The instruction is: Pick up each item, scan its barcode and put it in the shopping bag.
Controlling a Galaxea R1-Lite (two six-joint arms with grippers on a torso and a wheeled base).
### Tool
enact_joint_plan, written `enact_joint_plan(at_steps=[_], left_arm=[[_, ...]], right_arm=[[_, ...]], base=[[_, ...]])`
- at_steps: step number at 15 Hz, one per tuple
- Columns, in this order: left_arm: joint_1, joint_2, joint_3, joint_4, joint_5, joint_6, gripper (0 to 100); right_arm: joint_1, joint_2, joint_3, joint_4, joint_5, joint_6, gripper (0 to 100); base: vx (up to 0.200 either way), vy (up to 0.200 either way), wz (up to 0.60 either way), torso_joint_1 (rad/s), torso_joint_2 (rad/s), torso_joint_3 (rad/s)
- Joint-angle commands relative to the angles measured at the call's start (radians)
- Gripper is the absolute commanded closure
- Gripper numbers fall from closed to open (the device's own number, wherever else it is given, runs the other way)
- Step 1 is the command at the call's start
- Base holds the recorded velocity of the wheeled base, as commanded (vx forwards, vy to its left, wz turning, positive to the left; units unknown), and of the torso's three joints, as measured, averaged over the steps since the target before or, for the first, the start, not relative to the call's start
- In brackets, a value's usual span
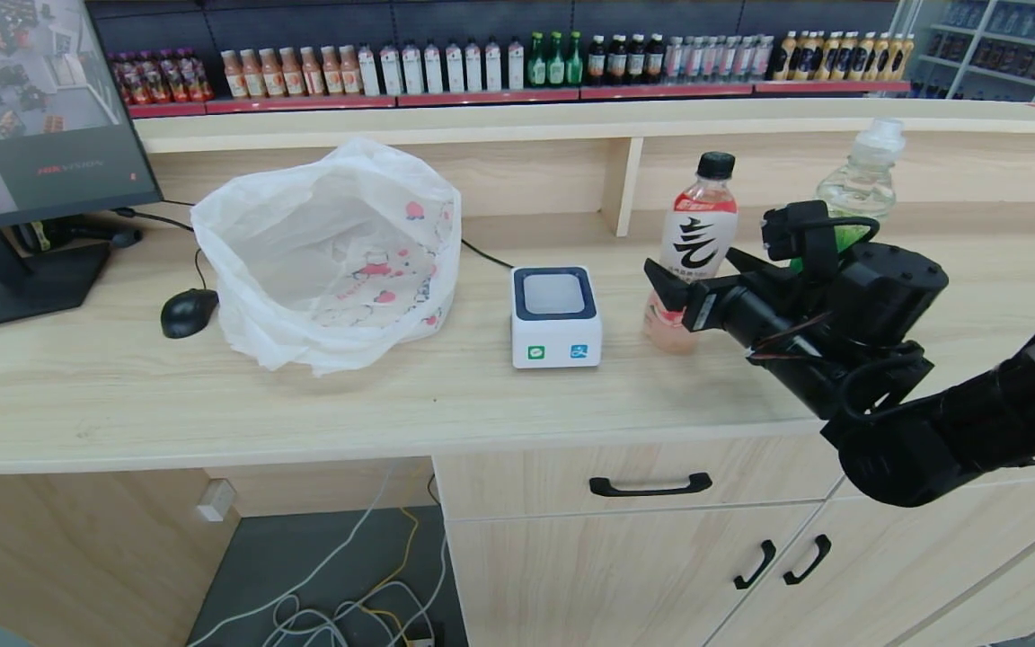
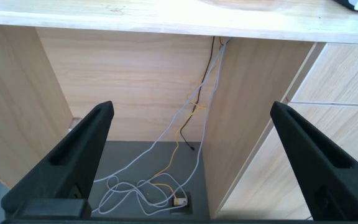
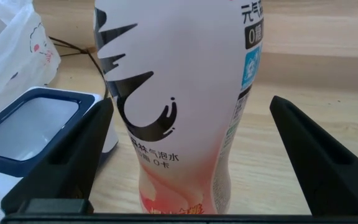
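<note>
Bottle of pink drink (image 1: 697, 243) upright on desk (image 1: 122, 395), just right of scanner (image 1: 555, 314), standing between fingers of right claw (image 3: 188, 118). Claw spread wide, not closed on anything. Shopping bag (image 1: 329, 252) farther left, beyond scanner, mouth open.

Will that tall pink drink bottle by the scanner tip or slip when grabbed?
The pink bottle stands tall on a narrow base, so a sideways nudge would probably tip it. It seems full, so likely heavy for its size. Its smooth, rounded label may slip in the open right hand straddling it.
</note>
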Motion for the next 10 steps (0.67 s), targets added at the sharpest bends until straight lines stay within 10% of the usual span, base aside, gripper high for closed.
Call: enact_joint_plan(at_steps=[1,10], left_arm=[[0.000,0.000,0.000,0.000,0.000,0.000,0],[0.000,0.000,0.000,0.000,0.000,0.000,0]], right_arm=[[0.001,0.028,-0.019,0.000,0.001,0.000,0],[0.002,0.071,-0.086,0.000,-0.003,0.000,0]], base=[[0.000,0.000,0.00,0.000,0.00,0.000],[0.000,0.000,0.00,0.000,0.00,0.000]])
